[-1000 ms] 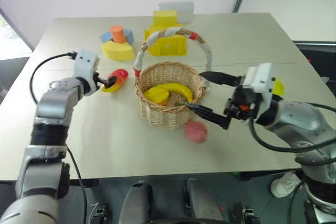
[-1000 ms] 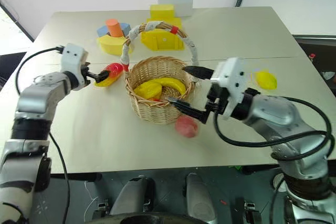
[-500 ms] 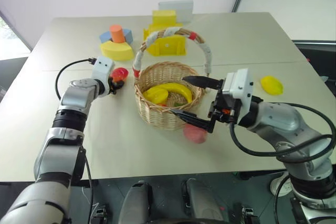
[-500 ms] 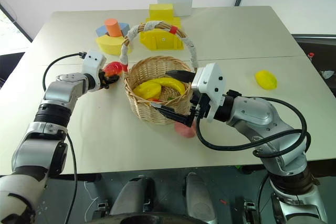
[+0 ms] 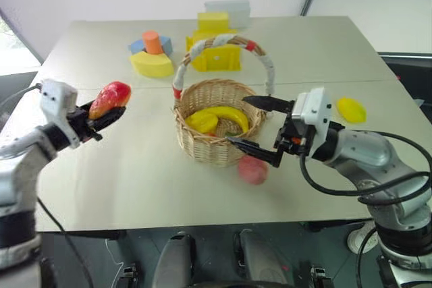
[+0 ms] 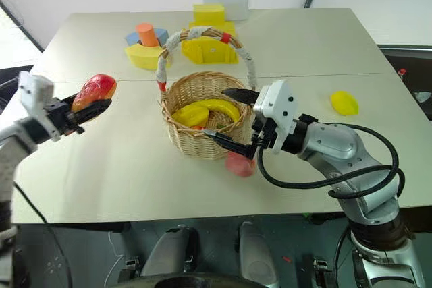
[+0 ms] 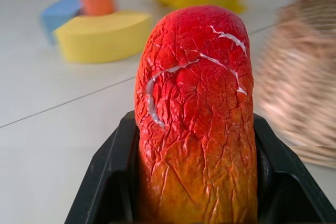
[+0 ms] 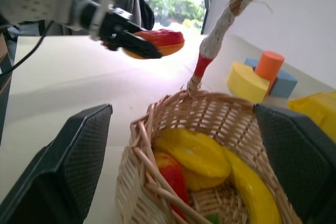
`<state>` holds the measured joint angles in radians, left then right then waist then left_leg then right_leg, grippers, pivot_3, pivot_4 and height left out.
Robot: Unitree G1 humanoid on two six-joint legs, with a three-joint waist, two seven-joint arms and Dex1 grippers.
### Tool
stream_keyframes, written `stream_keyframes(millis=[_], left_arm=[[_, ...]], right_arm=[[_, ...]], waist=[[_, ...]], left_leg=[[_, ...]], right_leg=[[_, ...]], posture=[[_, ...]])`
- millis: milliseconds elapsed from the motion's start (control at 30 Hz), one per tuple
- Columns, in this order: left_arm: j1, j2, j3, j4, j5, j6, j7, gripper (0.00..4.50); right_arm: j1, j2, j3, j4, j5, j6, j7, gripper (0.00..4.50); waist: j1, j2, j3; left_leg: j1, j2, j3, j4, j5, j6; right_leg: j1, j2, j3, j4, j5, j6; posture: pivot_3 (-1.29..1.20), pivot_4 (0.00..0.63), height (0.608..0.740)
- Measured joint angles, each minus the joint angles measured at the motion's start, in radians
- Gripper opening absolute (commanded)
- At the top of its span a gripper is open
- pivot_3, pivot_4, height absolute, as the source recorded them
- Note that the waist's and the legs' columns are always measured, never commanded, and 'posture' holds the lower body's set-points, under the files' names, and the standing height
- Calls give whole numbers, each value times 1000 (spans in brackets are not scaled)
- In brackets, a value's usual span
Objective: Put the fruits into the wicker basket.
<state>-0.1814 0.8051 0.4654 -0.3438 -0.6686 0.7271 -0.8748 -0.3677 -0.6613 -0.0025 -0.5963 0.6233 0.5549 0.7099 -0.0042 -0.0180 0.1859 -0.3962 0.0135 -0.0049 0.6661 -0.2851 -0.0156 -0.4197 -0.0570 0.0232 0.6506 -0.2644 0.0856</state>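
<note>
One mango is now clamped in our left pincer and lifted off the worktop, well left of the wicker basket. Our right pincer stays spread around the basket's near rim, so dropping the mango in looks next; the peach and lemon wait on the worktop.

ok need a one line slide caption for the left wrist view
Left claw shut on the red-to-yellow mango, with the wicker basket and foam blocks beyond on the table.
</note>
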Motion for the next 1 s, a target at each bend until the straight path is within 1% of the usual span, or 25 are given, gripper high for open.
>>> stream_keyframes(millis=[67, 100, 133, 233, 300, 400, 467, 500, 567, 600, 667, 767, 900, 1000], left_arm=[[-10, 15, -36, -134, -52, 32, -2, 1808], [-25, 15, -65, -163, -59, 35, 9, 1808], [-70, -6, -115, -180, -58, 52, 45, 1808], [-254, -136, -296, -175, -16, 93, 190, 1808], [-321, -179, -385, -167, 16, 100, 241, 1808], [-447, -247, -538, -71, 128, 74, 281, 1808], [-481, -276, -601, -21, 168, 52, 279, 2840], [-485, -284, -620, 2, 180, 43, 269, 3073], [-487, -293, -646, 43, 200, 24, 242, 4102], [-488, -293, -651, 57, 208, 18, 229, 4450], [-489, -288, -658, 64, 222, -11, 196, 4450], [-470, -251, -653, 62, 222, -64, 128, 4450], [-373, -188, -586, 36, 159, -111, -2, 4450], [-292, -109, -524, 7, 126, -150, -99, 4450]], right_arm=[[-16, -1, -2, 28, -9, -6, 18, 4500], [-25, -1, -1, 37, -12, -7, 24, 4500], [-32, -4, -4, 47, -14, -15, 32, 4500], [-57, -6, -1, 73, -24, -24, 53, 4500], [-62, -7, -3, 75, -31, -26, 58, 4500], [-53, -11, -10, 71, -31, -19, 54, 4500], [-35, -15, -15, 53, -30, -13, 46, 4500], [-26, -19, -17, 44, -30, -6, 40, 4500], [10, -30, -43, 13, -28, 12, 21, 4500], [25, -36, -57, 1, -26, 21, 15, 4500], [81, -66, -97, -27, -16, 41, 10, 4500], [182, -115, -135, -44, -10, 76, 18, 4500], [304, -131, -122, -65, -13, 95, 26, 4500], [325, -104, -86, -60, -34, 90, 15, 4500]], waist=[[9, 1, 0], [11, 1, 0], [14, 1, 0], [16, 0, 0], [7, 0, 0], [8, 0, 0], [5, 0, 0], [0, 0, 0], [-4, 0, 0], [-8, 0, 0], [-8, 0, 0], [-8, 0, 0], [-12, 0, 0], [-13, 0, 0]], left_leg=[[6, -1, 1, 0, 0, 0], [7, -1, 1, 0, 0, 0], [7, -1, 1, 0, 0, 0], [6, -3, 0, 1, 0, 1], [5, -3, 1, 1, -2, 4], [5, -3, 0, 1, -2, 4], [5, -2, 1, 0, -2, 4], [5, -1, 1, 0, -2, 4], [5, -1, 0, 1, -2, 4], [5, -1, 1, 1, -2, 4], [5, -1, 1, 1, -2, 4], [6, 0, 1, 1, -2, 4], [6, 2, 1, 1, -2, 4], [7, 2, 1, 1, -2, 4]], right_leg=[[7, -2, -2, -2, -2, -4], [9, -2, -2, -3, -2, -4], [10, -2, -3, -3, -2, -4], [10, 1, -4, -4, 0, 1], [9, 3, -3, -4, 0, 2], [8, 7, -3, -4, 0, 2], [7, 9, -1, -4, 0, 1], [7, 9, -1, -4, 0, 1], [7, 10, -1, -4, 0, 1], [7, 10, -1, -3, 0, 1], [7, 10, -1, -3, 0, 1], [8, 10, 0, -3, 0, 1], [8, 12, 0, -3, -1, 1], [8, 12, 0, -3, -1, 1]], posture=[[0, 150, 740], [0, 150, 740], [0, 150, 740], [0, 150, 740], [0, 150, 740], [0, 150, 740], [0, 150, 740], [0, 150, 740], [0, 150, 740], [0, 150, 740], [0, 150, 740], [0, 150, 740], [0, 150, 740], [0, 150, 740]])
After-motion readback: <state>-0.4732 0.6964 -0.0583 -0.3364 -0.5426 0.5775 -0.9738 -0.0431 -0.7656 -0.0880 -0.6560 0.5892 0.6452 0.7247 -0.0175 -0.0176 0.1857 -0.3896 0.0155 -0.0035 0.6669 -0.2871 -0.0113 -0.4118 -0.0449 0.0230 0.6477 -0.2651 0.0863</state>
